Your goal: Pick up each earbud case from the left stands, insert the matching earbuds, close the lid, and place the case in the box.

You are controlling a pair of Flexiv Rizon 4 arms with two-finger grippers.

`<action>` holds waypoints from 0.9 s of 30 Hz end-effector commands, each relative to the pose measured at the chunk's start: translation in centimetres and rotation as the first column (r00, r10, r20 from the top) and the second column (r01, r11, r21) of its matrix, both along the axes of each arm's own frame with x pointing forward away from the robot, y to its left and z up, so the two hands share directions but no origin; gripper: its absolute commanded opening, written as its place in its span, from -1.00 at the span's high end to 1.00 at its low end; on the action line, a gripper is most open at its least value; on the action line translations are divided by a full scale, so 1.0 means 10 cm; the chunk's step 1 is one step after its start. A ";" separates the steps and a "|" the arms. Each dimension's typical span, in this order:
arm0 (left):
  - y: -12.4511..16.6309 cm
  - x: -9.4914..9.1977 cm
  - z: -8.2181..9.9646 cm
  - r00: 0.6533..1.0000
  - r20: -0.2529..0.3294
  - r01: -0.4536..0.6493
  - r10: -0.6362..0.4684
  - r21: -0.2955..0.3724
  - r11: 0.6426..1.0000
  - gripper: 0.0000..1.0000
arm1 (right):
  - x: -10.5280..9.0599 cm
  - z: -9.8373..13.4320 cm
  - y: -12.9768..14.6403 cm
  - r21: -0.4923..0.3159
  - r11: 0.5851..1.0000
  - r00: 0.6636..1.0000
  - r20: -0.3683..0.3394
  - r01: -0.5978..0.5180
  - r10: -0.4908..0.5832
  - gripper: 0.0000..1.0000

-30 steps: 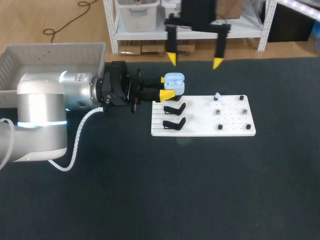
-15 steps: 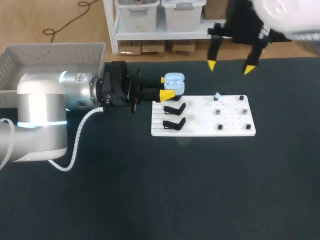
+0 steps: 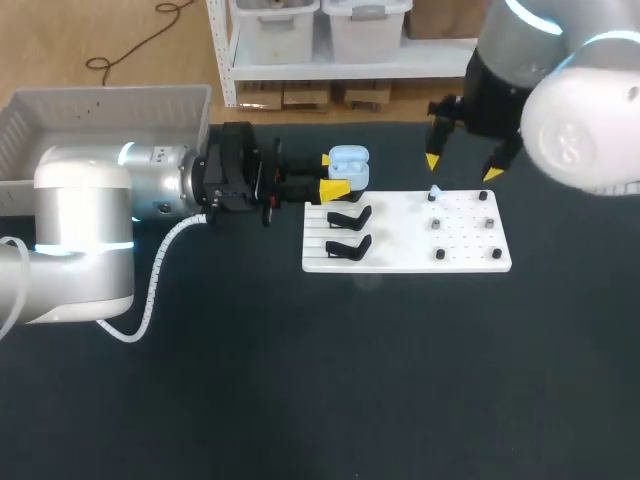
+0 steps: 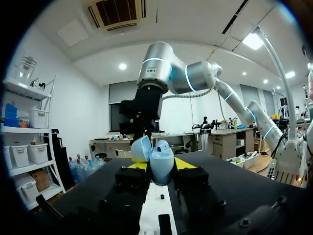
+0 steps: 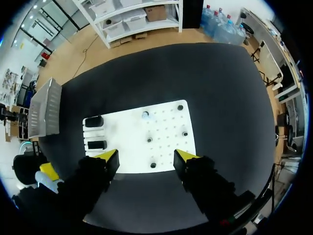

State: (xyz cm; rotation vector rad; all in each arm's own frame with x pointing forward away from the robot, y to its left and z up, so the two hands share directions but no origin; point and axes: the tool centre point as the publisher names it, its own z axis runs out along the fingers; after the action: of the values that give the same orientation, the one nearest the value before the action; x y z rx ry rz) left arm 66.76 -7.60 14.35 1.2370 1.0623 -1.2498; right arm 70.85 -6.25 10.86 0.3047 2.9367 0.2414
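Now my right gripper (image 3: 461, 167), fingers apart, has dropped toward the pale-blue earbud (image 3: 435, 192) at the white pegboard's (image 3: 400, 255) far edge, likely to grasp it; left gripper (image 3: 337, 175) clamps the open pale-blue case (image 3: 349, 163).

"What stands in the way over the white perforated board (image 3: 407, 232)?"

"The right gripper (image 3: 461, 167) hangs above its far edge with its fingers spread wide, just beside the small pale blue earbud (image 3: 434, 192). Short black pegs (image 3: 440, 254) dot the right half, and three black stands (image 3: 348, 216) sit on the left half."

"And from the left?"

"The left gripper (image 3: 335, 175), clamped on the open light blue earbud case (image 3: 349, 160), and its thick silver arm (image 3: 100, 200) bar that side, between the board and the grey plastic box (image 3: 100, 97)."

"Where could a gripper pass?"

"Over the open dark tabletop (image 3: 400, 380) on the board's near side and to its right."
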 end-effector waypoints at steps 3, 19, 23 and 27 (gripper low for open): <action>0.00 0.01 -0.01 1.000 0.001 0.001 -0.001 -0.002 1.000 1.00 | 0.18 -0.26 0.04 -0.020 0.999 0.998 -0.037 0.043 -0.044 -0.34; 0.00 0.01 -0.01 1.000 0.001 0.001 -0.001 -0.002 1.000 1.00 | 0.41 -0.72 0.08 0.044 0.981 0.979 -0.077 0.191 -0.187 -0.17; 0.00 0.01 -0.01 1.000 0.001 0.001 -0.001 -0.002 1.000 1.00 | 0.45 -0.80 0.12 0.053 0.980 0.979 -0.080 0.192 -0.188 -0.14; 0.00 0.01 -0.01 1.000 0.001 0.001 -0.001 -0.002 1.000 1.00 | 0.49 -0.84 0.15 0.056 0.982 0.982 -0.071 0.181 -0.176 0.00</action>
State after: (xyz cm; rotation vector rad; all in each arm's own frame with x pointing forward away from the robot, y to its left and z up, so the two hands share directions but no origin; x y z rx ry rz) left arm 66.76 -7.60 14.35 1.2371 1.0623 -1.2499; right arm 75.30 -4.96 2.86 0.5931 2.9449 0.3055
